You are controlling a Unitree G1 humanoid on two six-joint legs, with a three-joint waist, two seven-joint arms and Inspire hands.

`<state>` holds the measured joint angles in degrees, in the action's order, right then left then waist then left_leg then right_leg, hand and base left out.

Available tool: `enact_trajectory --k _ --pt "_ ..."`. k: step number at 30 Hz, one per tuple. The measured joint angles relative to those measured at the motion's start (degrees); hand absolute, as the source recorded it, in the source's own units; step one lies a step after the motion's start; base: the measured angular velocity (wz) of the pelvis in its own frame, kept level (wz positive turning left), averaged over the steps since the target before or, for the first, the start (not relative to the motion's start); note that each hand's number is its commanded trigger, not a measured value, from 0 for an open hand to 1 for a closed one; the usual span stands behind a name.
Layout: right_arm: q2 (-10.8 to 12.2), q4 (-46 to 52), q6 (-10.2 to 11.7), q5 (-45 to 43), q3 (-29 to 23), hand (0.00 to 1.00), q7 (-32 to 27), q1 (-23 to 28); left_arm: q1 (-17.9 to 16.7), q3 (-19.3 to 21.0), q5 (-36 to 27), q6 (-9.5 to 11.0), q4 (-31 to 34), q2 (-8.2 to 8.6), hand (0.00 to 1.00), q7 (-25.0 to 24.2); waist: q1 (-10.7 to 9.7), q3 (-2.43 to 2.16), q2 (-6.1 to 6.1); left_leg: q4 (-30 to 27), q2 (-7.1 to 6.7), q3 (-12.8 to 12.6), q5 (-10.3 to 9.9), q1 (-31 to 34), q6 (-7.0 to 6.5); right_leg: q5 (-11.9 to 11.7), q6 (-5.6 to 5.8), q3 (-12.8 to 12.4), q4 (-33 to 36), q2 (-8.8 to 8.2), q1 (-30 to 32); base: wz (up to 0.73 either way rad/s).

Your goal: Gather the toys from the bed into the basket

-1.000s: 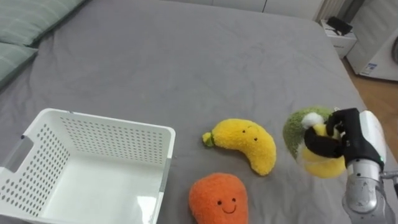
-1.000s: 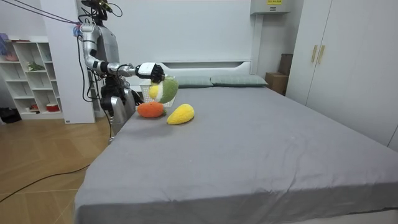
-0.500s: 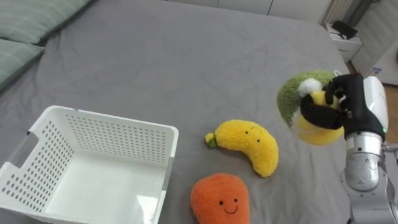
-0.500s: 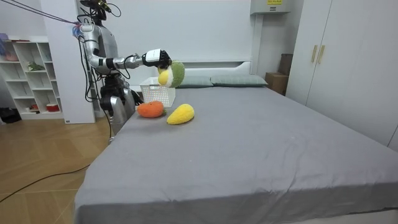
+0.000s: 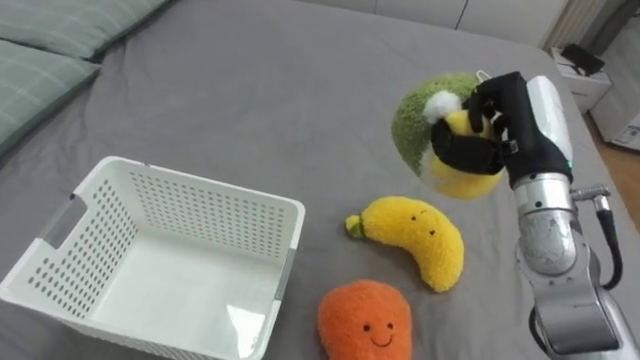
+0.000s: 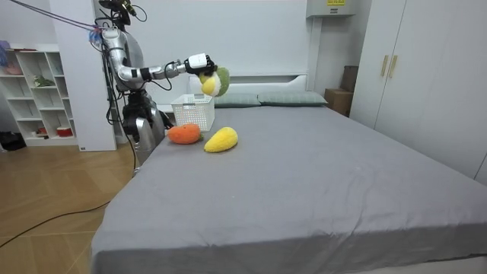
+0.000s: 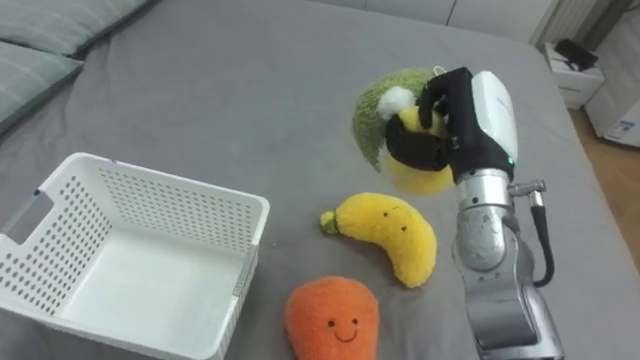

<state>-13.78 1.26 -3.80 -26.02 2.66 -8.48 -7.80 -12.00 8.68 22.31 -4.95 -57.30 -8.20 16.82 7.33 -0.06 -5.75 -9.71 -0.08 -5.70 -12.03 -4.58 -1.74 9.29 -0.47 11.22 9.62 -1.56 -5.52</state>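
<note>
Toy (image 5: 425, 120), green and yellow, is clamped in the right hand (image 5: 505, 125), with the fingers curled round its yellow part. It hangs clear of the bed (image 5: 250, 70), roughly above the banana (image 5: 415, 240); the orange toy (image 5: 365, 320) lies nearer. The basket (image 5: 190, 215) stands open-topped to the left, well apart from the hand. The coming move therefore appears to be a leftward carry over the basket's right wall before release.

eye views: head-mounted, facing down, close | room view: beyond bed (image 6: 304, 175) foot, distant (facing headboard (image 6: 251, 78)) | shared: basket (image 5: 190, 215)
</note>
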Motion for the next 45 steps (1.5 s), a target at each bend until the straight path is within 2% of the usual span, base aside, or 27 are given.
enact_trajectory --k 2,9,11,14,20,24,25,31,36,45 --pt "0.08 0.00 -0.01 0.03 0.98 1.00 0.65 -0.73 0.23 -0.11 0.44 -0.12 0.00 0.20 0.00 0.00 1.08 0.05 0.06 0.00 -0.03 0.23 0.02 0.06 -0.01 0.00 0.00 0.18 -0.03 -0.04 -0.05 0.06" --pt "1.03 0.01 -0.25 -0.20 5.57 1.00 3.37 -2.08 0.84 -1.31 0.41 -1.22 0.03 0.75 0.00 -0.64 2.40 0.27 0.17 0.12 -0.32 1.40 0.50 0.47 -0.08 0.00 0.01 1.52 -0.06 -0.36 -0.08 0.10" --pt "2.14 0.04 -1.19 -0.29 5.71 1.00 4.34 -2.14 1.21 -1.59 0.42 -1.47 0.22 0.76 0.00 -1.31 2.77 0.23 -0.05 0.08 -0.46 2.14 0.73 0.94 -0.08 0.01 0.01 2.07 -0.11 -0.46 0.07 0.14" --pt "2.30 0.06 -1.65 -1.35 7.04 1.00 5.38 -2.27 1.25 -2.13 0.39 -1.51 0.28 0.75 0.00 -1.31 3.21 0.12 -0.33 0.08 -0.62 2.85 0.99 1.49 -0.08 0.00 0.01 2.57 -0.08 -0.57 0.41 0.13" --pt "2.38 0.04 -3.41 -1.81 9.85 1.00 7.75 -3.88 1.75 -2.20 0.44 -1.51 0.69 0.91 0.00 -0.98 4.36 0.37 -0.86 0.02 -0.73 3.33 1.23 1.97 -0.10 0.00 0.01 3.21 -0.05 -0.71 0.64 0.04" --pt "2.79 0.04 -3.45 -1.78 12.31 1.00 8.92 -5.79 1.93 -2.24 0.42 -1.52 0.72 0.91 0.00 -0.41 4.85 0.41 -0.93 0.00 -0.75 3.44 1.23 1.96 -0.10 0.00 0.01 3.30 -0.05 -0.73 0.61 0.00" --pt "2.82 0.04 -3.51 -1.79 12.39 1.00 9.20 -5.92 2.24 -2.48 0.42 -1.53 0.71 0.88 0.00 -0.07 5.71 0.46 -0.97 0.01 -0.75 3.44 1.23 1.94 -0.11 0.00 0.01 3.44 -0.04 -0.77 0.61 0.00" --pt "3.14 -0.08 -3.83 -1.83 12.43 1.00 10.28 -7.30 2.51 -3.19 0.96 -2.28 0.93 0.40 0.00 -0.22 7.25 0.88 -1.73 -0.02 -0.81 4.44 1.40 2.49 -0.19 0.01 0.03 4.91 -0.06 -1.04 0.68 0.08" --pt "4.31 -0.11 -3.84 -4.20 14.23 1.00 10.58 -8.76 2.52 -3.33 0.97 -2.61 1.81 0.27 0.00 -2.20 7.48 0.91 -1.79 -0.52 -1.15 5.08 1.42 3.15 -0.22 -0.03 0.08 5.96 -0.21 -1.15 0.69 0.08" --pt "4.51 -0.69 -3.84 -4.99 18.43 1.00 13.30 -9.09 4.72 -3.28 0.98 -2.52 2.06 0.24 0.00 -3.93 10.45 0.95 -1.70 -0.50 -1.41 6.13 1.50 3.64 -0.20 -0.10 0.18 6.39 -1.02 -1.15 0.52 0.05"
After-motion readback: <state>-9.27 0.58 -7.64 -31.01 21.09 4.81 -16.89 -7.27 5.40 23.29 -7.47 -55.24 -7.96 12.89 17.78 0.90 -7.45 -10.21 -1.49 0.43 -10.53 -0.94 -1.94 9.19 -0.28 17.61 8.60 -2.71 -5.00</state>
